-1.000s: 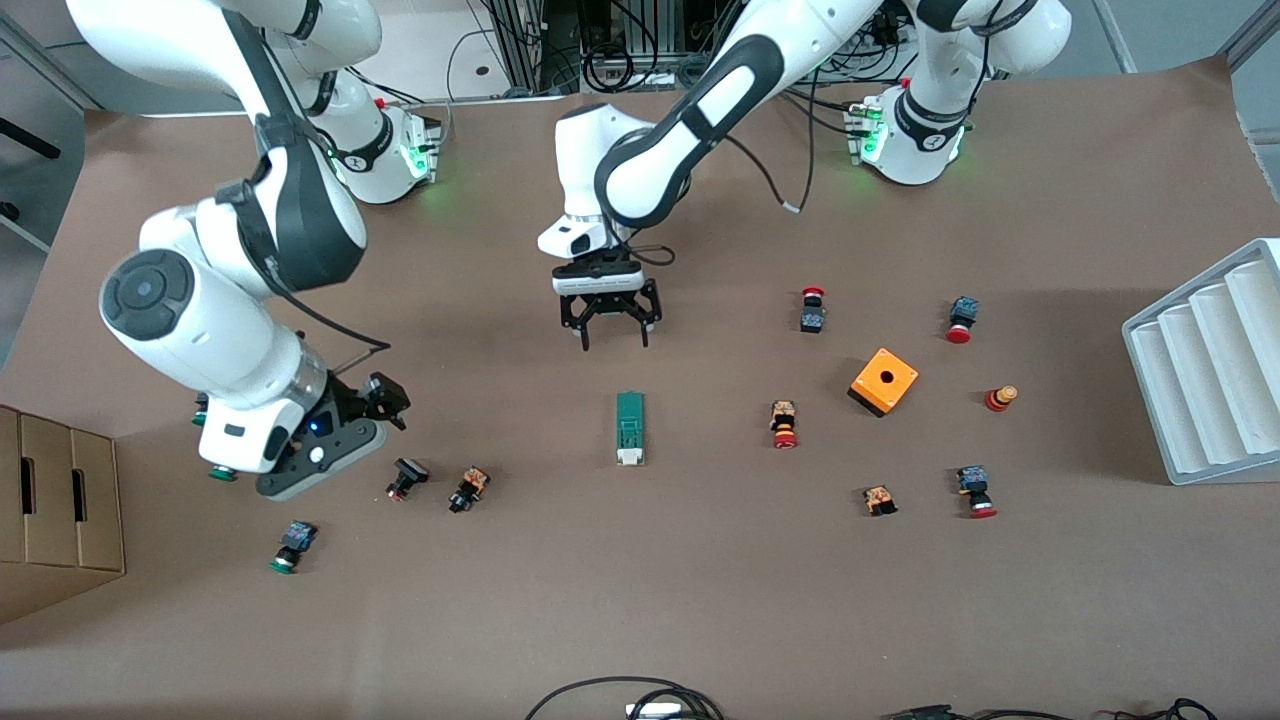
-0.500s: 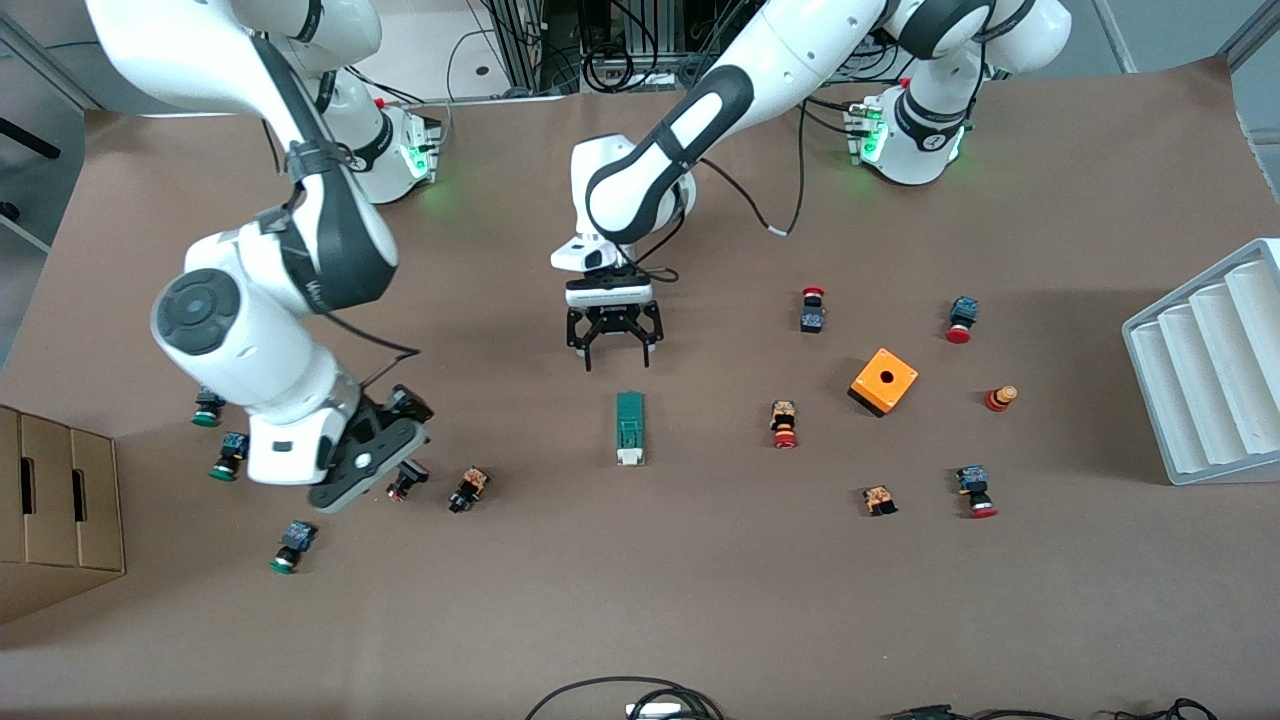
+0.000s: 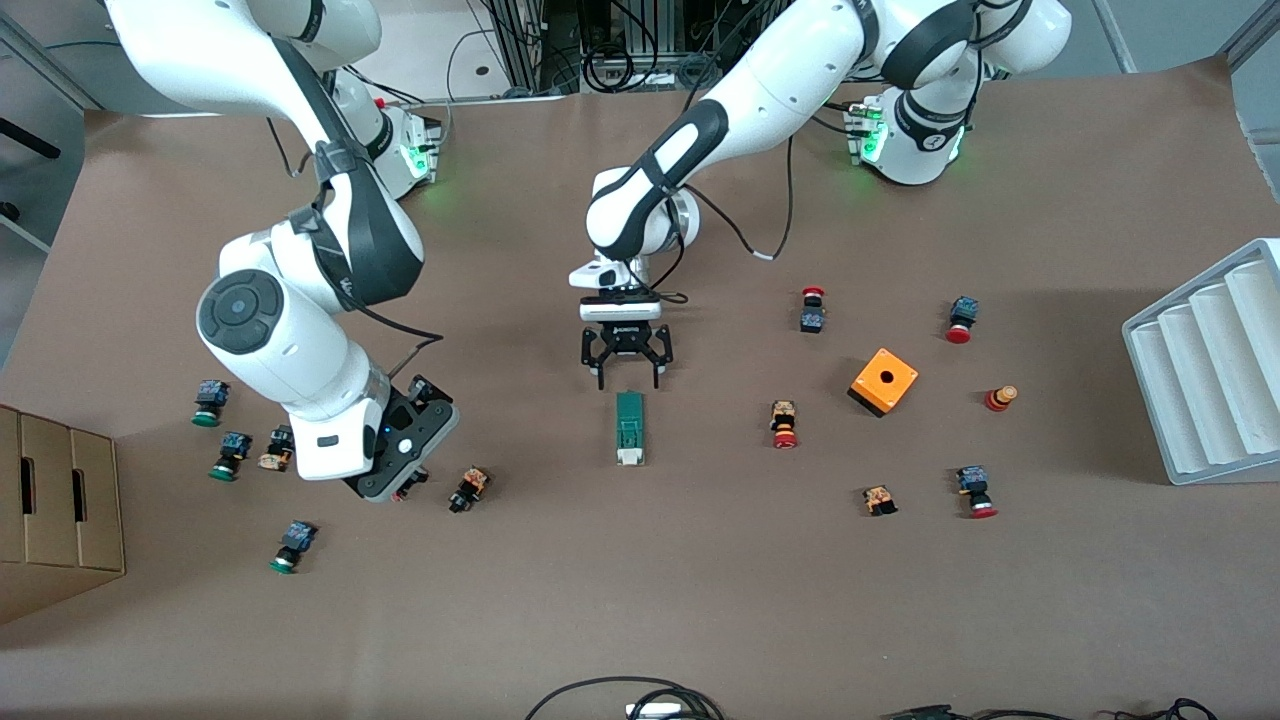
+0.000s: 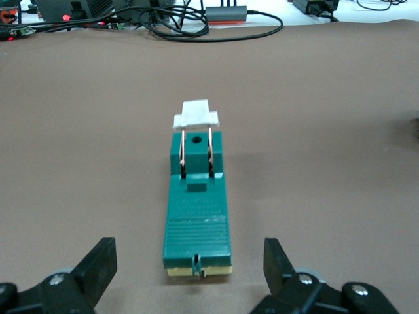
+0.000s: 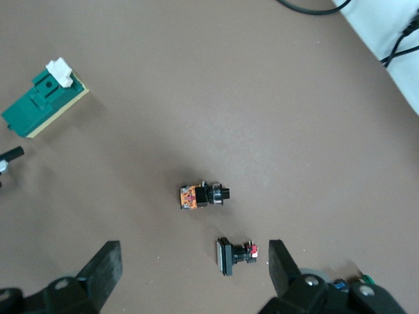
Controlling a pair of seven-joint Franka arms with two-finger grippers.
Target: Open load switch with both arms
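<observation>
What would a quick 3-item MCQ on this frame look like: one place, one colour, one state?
1. Where is the left pincer?
A. Over the table just above the green end of the load switch
B. Over the orange box
C. Over the cardboard box

2. What colour is the load switch's end piece nearest the front camera?
A. Red
B. White
C. Black

3. How do the right pincer's fingers stand?
A. Shut on a button
B. Shut on nothing
C. Open, holding nothing

Key:
1 A: the front view shows it at the switch's end farthest from that camera, and the left wrist view has the switch between its open fingers.
2 B: a white cap ends the green body in both views.
3 C: the right wrist view shows both fingers apart over small buttons, gripping none.
</observation>
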